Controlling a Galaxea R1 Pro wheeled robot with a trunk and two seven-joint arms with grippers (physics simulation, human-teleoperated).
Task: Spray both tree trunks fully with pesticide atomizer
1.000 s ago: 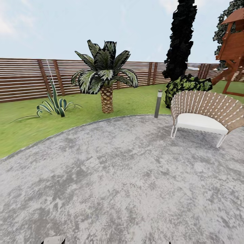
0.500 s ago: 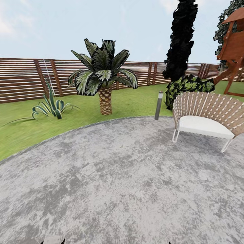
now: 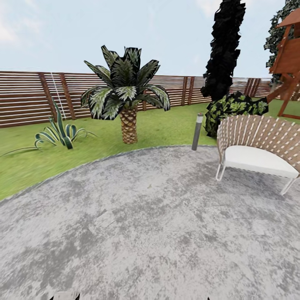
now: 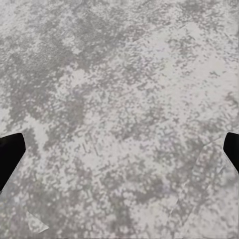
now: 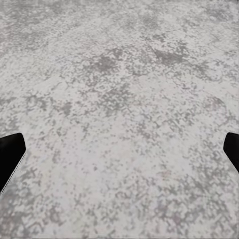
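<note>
Mottled grey concrete floor (image 3: 150,233), short palm (image 3: 127,93) on lawn, wicker bench (image 3: 260,143), both grippers' black fingers (image 4: 11,154) (image 5: 11,152) spread wide, holding nothing

open grey floor (image 3: 150,233) ahead, wicker bench (image 3: 258,146) blocking right, lamp post (image 3: 197,131) at paving edge

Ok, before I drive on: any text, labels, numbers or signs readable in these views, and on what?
None: no text can be read in any view.
The wooden fence, lamp post, wicker bench and wooden play tower carry no lettering or signs.
Both wrist views look onto bare grey paving, unmarked, between the dark fingertips of the left gripper and those of the right gripper.
</note>
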